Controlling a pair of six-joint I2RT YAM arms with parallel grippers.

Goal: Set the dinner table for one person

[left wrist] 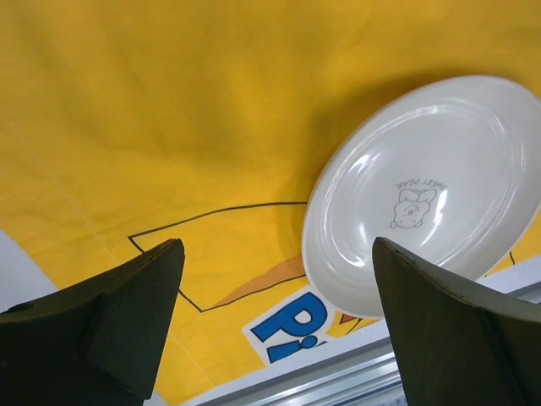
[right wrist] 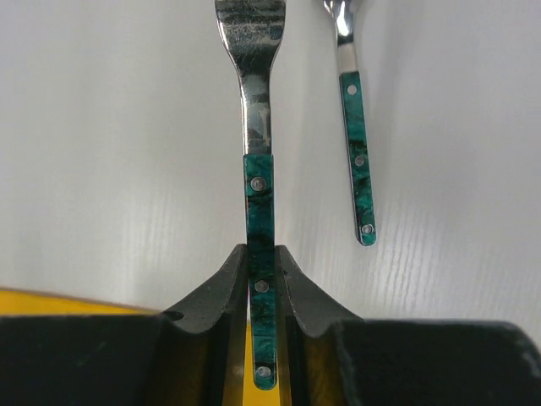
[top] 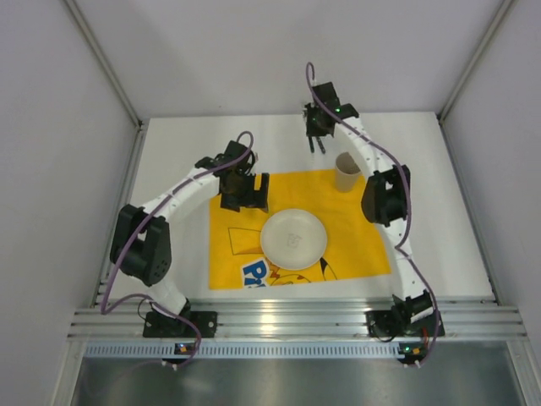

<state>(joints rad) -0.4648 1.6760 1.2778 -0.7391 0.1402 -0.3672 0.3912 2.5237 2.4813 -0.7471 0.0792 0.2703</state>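
Note:
The white dinner table carries a yellow cartoon-printed cloth. A white plate sits on the cloth's middle and also shows in the left wrist view. A tan paper cup stands upright at the cloth's back right. My right gripper is at the back of the table. In the right wrist view it is shut on the green handle of a piece of cutlery, whose head is cut off by the frame. My left gripper hovers open and empty over the cloth, left of the plate.
A second green-handled piece of cutlery lies on the white tabletop just right of the held one. A ribbed aluminium rail runs along the near edge. White walls enclose the table on three sides.

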